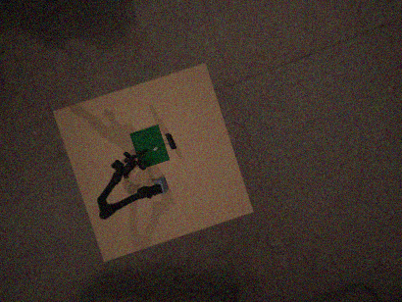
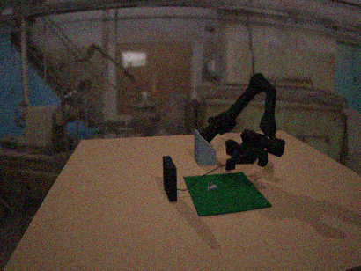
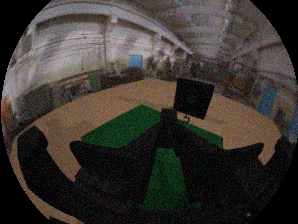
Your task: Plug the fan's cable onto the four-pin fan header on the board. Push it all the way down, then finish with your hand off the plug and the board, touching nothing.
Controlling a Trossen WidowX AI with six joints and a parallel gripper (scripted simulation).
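Tan table top [image 2: 110,220] nearest in the exterior view, dim and grainy lighting throughout.

Green board [image 2: 226,194] lying flat at mid-table. Small pale four-pin header [image 2: 211,186] standing on it, toward the 11 o'clock part of the board, nothing seated on it.

Black fan [image 2: 169,178] upright on its edge just off the board's 9 o'clock side, close but not touching as far as can be seen. Thin dark cable [image 2: 182,189] leaving the fan low down and running toward the board's far edge, too faint to trace all the way.

Gripper [image 2: 230,165] at roughly 1 o'clock from the header, hanging over the board's far edge, tilted down and clear of the header. Fingers clenched on the plug, gap narrow. Plug itself too small and dark to separate from the fingertips in any view. Cannot tell whether the fingertips touch the board.

Wrist view: two dark fingers converging toward 12 o'clock over the board [image 3: 127,125], fan [image 3: 193,98] just beyond the tips at about 1 o'clock.

Top view: gripper [image 1: 141,158] at the board's [image 1: 147,139] 7 o'clock corner, fan [image 1: 171,141] off the opposite edge at 3 o'clock.

Behind the gripper, a grey-blue wedge [image 2: 203,150] standing on the table at 12 o'clock from the board. Black arm [image 2: 260,101] folded up and over behind it — elbow high, forearm dropping back to the wrist.

Furthest back, a blurred workshop interior.
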